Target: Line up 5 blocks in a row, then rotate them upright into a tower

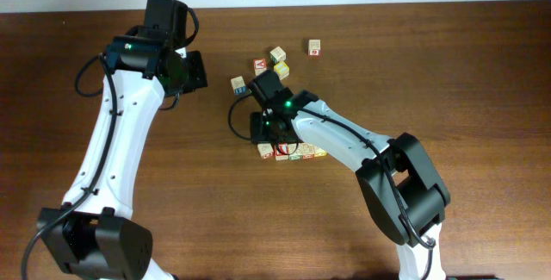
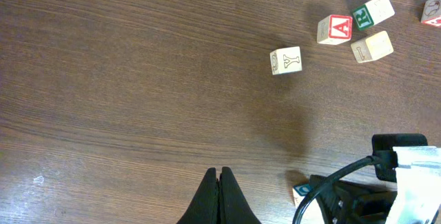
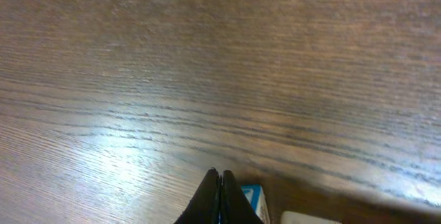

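Observation:
Several blocks lie loose at the table's far middle: a red-lettered one point(image 1: 260, 65) point(image 2: 335, 29), a green-lettered one point(image 1: 277, 54) point(image 2: 372, 10), a plain-faced one point(image 1: 281, 70) point(image 2: 372, 46), one further right point(image 1: 314, 47) point(image 2: 433, 10), and one nearer the left arm point(image 1: 238, 83) point(image 2: 285, 60). More blocks form a short row point(image 1: 297, 152) under the right wrist. My right gripper point(image 1: 262, 142) point(image 3: 219, 174) is shut and empty, with a blue-marked cube point(image 3: 255, 200) point(image 2: 301, 191) just right of its fingertips. My left gripper point(image 1: 198, 70) point(image 2: 220, 172) is shut and empty over bare wood, left of the blocks.
The right arm's body and black cable point(image 2: 344, 182) cross the space between the loose blocks and the row. A pale block edge point(image 3: 310, 218) shows at the bottom of the right wrist view. The table's far edge point(image 1: 362, 4) runs behind the blocks.

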`<state>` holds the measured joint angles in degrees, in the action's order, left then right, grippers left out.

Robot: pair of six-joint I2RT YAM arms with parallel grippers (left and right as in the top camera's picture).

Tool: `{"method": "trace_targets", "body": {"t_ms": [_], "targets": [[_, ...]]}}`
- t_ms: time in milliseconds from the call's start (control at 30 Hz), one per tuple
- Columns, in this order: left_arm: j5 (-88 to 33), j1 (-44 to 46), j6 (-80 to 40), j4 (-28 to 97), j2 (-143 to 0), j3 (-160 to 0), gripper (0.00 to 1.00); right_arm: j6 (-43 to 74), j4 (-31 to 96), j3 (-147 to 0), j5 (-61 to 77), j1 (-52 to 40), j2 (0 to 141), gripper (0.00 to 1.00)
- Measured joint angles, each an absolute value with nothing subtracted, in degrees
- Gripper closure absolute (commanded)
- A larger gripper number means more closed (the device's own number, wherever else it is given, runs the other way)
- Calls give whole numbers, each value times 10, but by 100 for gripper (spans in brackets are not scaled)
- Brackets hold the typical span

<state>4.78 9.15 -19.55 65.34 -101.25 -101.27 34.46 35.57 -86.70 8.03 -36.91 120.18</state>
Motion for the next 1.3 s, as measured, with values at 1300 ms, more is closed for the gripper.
{"method": "trace_targets", "body": {"t_ms": [1300], "targets": [[102, 62, -191, 716, -889, -1054, 100, 308, 417, -921, 86, -411, 1202, 96]]}}
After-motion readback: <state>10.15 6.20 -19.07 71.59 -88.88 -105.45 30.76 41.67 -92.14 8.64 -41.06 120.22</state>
